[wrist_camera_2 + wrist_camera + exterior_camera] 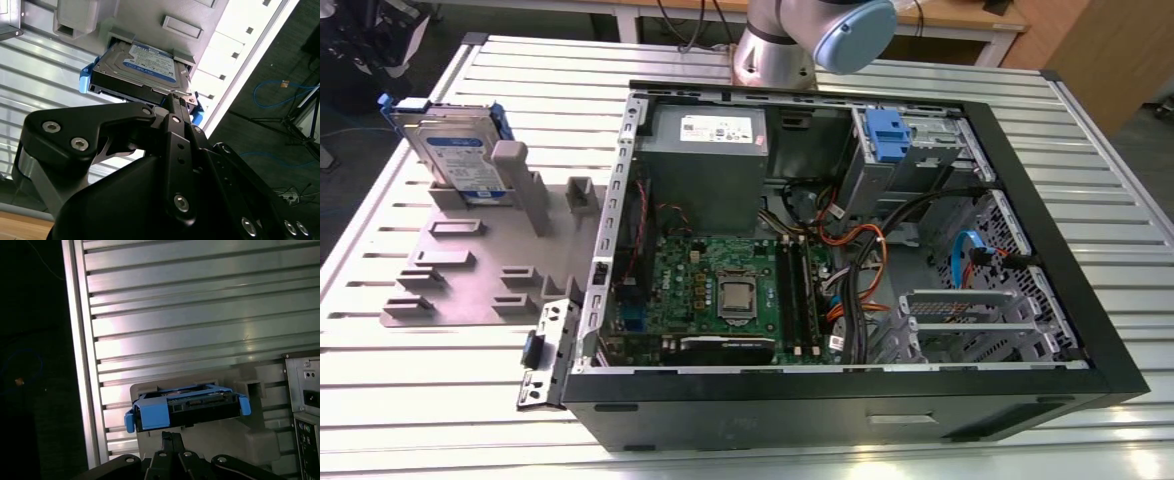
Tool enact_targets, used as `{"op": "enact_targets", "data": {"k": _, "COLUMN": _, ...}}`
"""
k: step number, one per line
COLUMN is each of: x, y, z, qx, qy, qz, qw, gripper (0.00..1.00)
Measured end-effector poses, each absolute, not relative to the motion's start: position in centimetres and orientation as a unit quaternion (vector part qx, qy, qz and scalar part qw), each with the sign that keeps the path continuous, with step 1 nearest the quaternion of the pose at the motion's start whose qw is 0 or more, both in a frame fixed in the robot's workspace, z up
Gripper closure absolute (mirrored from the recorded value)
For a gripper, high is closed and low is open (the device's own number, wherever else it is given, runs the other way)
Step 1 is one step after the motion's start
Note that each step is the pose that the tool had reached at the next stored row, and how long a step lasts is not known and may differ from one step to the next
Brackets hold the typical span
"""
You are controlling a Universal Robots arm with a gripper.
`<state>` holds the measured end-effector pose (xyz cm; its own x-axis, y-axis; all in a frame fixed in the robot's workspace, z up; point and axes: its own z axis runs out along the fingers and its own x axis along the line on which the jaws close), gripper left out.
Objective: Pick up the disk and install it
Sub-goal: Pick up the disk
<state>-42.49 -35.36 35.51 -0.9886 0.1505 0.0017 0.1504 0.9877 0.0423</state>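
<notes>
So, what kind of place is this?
Probably a robotics lab bench: an open computer case lies on a slatted metal table, the disk stands in a grey fixture, and cables trail on the floor.

Silver metal arm tube [771, 55] w/ pale blue-grey rounded joint cap [854, 30] is showing in the exterior view. In the second wrist view, matte black angular tool [172, 107] is showing flat linkage bars & silver hex-socket screws [79, 144] sitting in round recesses.

The disk [460, 155] stands in a fixture [467, 265] beside the case [787, 405].
</notes>
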Motion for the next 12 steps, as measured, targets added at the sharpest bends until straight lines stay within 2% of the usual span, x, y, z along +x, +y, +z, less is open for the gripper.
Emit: {"op": "enact_targets", "data": {"k": 12, "x": -42.49, "y": -35.36, "z": 35.51, "qx": 0.078, "qy": 0.997, "qz": 0.021, "qw": 0.001, "gripper": 0.89}}
